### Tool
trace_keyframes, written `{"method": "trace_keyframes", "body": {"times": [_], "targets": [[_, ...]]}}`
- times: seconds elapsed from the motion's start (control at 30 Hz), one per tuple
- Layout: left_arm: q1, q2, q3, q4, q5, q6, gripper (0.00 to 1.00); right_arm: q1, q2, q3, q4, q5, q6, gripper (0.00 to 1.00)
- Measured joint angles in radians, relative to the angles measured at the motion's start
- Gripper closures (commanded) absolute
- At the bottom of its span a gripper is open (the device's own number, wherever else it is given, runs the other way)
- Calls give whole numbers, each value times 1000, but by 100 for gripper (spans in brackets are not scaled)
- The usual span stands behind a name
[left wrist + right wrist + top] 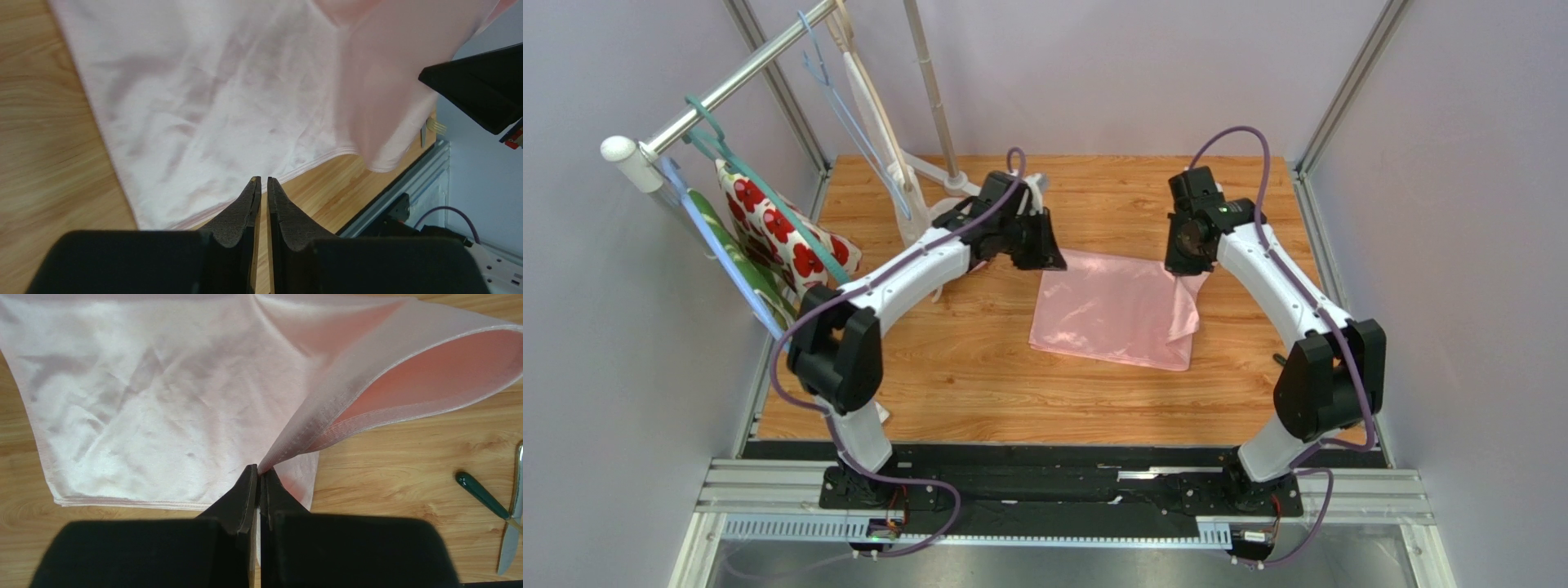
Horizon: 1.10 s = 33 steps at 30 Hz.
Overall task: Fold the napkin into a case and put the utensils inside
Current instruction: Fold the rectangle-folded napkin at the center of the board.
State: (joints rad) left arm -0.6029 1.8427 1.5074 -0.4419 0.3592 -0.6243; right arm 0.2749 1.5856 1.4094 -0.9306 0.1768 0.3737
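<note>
Napkin (1112, 316): plain pink cloth, lay spread at mid-table (952, 368), not folded into a case. Its far right corner was lifted and clamped between the closed fingers of the right gripper (260, 473). Left gripper (261, 182): tips nearly together in the air above the napkin, with a thin slit between them; whether they pinched cloth could not be told. Utensils (507, 548): lay on bare wood beside the napkin, clear only in the right wrist view. The top view alone showed a flowered cloth (775, 233) hanging at far left.

napkin (1112, 312) on table (952, 368), utensils (507, 548) right
</note>
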Motion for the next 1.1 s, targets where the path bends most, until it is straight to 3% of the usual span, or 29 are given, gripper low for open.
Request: {"method": "trace_keyframes", "body": {"times": [0.13,0.4,0.83,1.1], "targets": [[56,-130,-150,21,-58,30,85,87,85,75,-11,3,24,100],[20,-50,-332,19,-115,45,85,197,235,202,-12,-60,69,100],[31,-127,-362,76,-137,44,83,228,332,220,102,-291,203,100],[77,-64,-402,132,-84,32,84,240,406,220,190,-375,293,100]]}}
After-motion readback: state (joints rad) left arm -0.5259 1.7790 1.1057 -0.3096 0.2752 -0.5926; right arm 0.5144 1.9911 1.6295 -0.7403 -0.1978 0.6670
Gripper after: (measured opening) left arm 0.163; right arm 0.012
